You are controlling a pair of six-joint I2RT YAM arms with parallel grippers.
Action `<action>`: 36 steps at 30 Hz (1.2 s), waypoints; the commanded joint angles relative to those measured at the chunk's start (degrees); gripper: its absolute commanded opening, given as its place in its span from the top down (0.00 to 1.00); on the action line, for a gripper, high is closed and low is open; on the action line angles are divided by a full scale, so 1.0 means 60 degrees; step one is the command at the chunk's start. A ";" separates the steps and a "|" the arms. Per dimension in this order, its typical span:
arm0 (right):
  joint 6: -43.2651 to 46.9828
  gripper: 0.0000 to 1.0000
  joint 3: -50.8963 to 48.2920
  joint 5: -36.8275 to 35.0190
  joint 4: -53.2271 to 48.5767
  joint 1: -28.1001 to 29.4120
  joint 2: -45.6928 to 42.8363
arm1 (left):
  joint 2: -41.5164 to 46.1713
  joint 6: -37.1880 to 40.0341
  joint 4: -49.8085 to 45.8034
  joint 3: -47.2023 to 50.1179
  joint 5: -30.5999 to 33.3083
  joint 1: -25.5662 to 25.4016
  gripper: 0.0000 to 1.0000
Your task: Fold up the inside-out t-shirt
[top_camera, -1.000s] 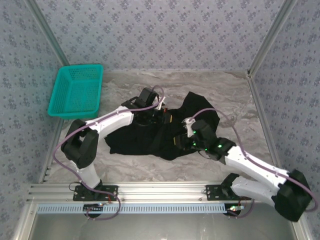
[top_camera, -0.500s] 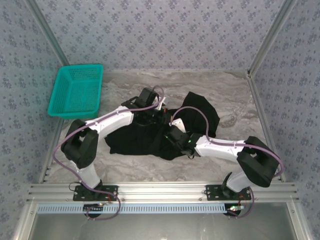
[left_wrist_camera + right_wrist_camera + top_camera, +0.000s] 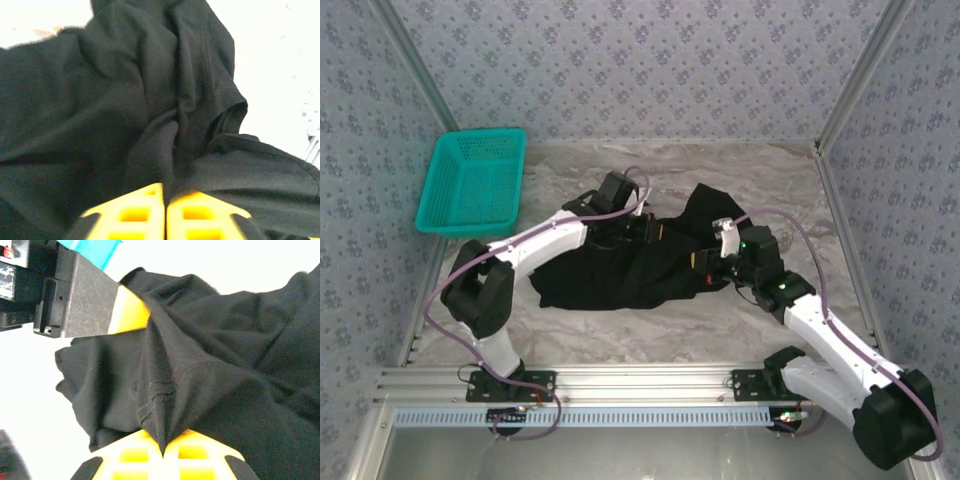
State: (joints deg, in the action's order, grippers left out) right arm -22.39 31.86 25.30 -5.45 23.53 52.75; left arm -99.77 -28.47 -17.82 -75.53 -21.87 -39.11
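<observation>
My right gripper (image 3: 163, 452), bottom centre of its wrist view, clamps a fold of the inside-out t-shirt (image 3: 225, 370); my left gripper (image 3: 165, 202) pinches a black ridge likewise.

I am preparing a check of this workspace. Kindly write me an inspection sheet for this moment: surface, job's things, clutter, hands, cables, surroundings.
Surface: grey marbled table, flat, no spills seen.
Job's things: black t-shirt, crumpled across the middle of the table, not folded; plain black cloth showing.
Clutter: teal plastic basket at the far left, nothing in it, apart from the t-shirt.
Hands: left hand shut on a ridge of the t-shirt; right hand shut on another fold, close to the left one.
Cables: purple cables loop along both arms; none seen caught in the cloth.
Surroundings: patterned wall panels on three sides; aluminium rail at the near edge.
</observation>
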 commanded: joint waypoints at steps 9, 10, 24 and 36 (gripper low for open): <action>-0.2700 1.00 -0.0498 0.2790 0.2777 -0.0999 0.0619 | 0.2541 0.1403 0.0513 0.1571 0.1068 -0.0705 0.44; -0.2868 1.00 -0.0515 0.2796 0.2899 -0.1023 0.0665 | 0.2674 0.1686 0.0489 0.1691 0.0925 -0.1010 0.45; -0.2474 1.00 -0.0381 0.3093 0.2230 -0.1174 0.0509 | 0.1114 0.2723 -0.0179 0.0999 0.1276 -0.1750 0.47; -0.2186 1.00 -0.0289 0.3371 0.1849 -0.1508 0.0109 | -0.0290 0.3135 -0.0645 0.0019 0.0869 -0.1736 0.64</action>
State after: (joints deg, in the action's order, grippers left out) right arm -37.89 29.08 43.59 7.68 14.85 54.63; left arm -100.57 -10.92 -20.01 -72.51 -14.06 -49.63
